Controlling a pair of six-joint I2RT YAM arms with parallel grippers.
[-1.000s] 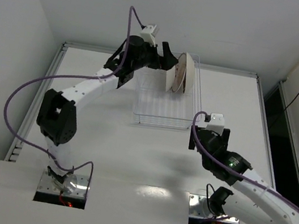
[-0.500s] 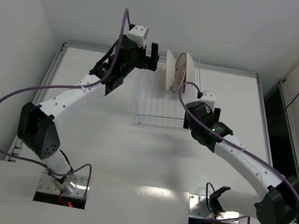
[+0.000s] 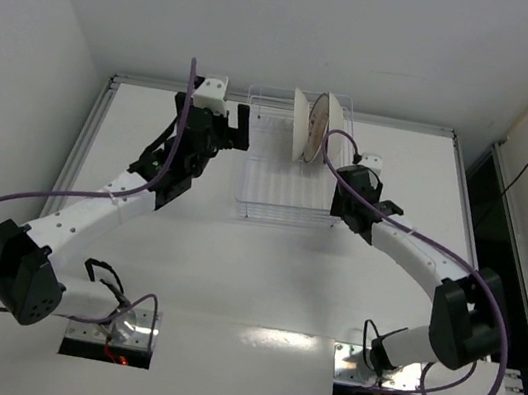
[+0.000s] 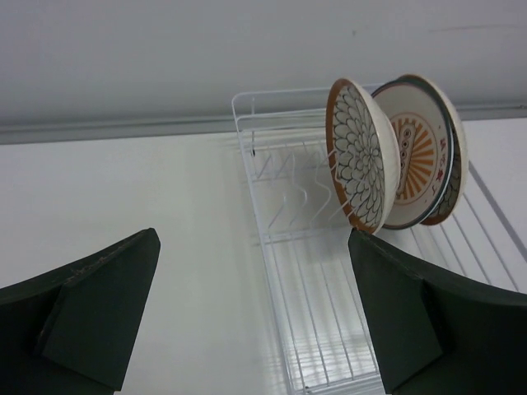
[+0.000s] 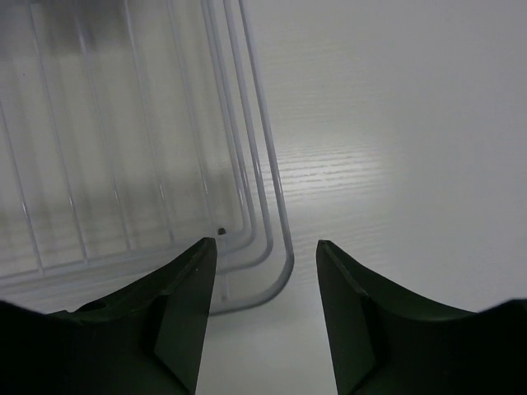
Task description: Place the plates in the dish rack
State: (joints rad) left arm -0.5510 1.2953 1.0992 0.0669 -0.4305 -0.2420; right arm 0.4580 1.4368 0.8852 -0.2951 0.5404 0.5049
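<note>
**Top external view.** The dish rack [image 3: 243,204] sits on the counter [image 3: 261,278] at upper centre of the frame. The plates [image 3: 311,129] stand on edge at its far end, close together and leaning slightly. The divider slots hold them upright, so neither arm needs to support them. The left tool [image 3: 241,129] hangs left of the rack's far end, apart from the rack and the plates. The right tool [image 3: 341,208] is at the rack's near right corner. All three plates appear to be loaded, so the task looks finished or nearly so.

**Left wrist view.** The left tool's two dark fingers [image 4: 90,321] occupy the lower corners of the frame. They are spread wide with nothing between them. The plates fill the upper right:
- The front plate [image 4: 362,156] has an orange rim and a dark-outlined petal mosaic.
- The second plate [image 4: 416,152] has an orange sunburst centre.
- The pale edge of the third plate [image 4: 455,164] and a small part of its petal-patterned face show behind them.

The wire slots nearer the camera stand empty.

**Right wrist view.** The right tool's fingers [image 5: 185,304] are apart with a moderate gap and clamp nothing. The rack's rounded wire corner [image 5: 276,276] lies in the lower centre, in line with that gap. Whether the fingers touch the wire cannot be told
</note>
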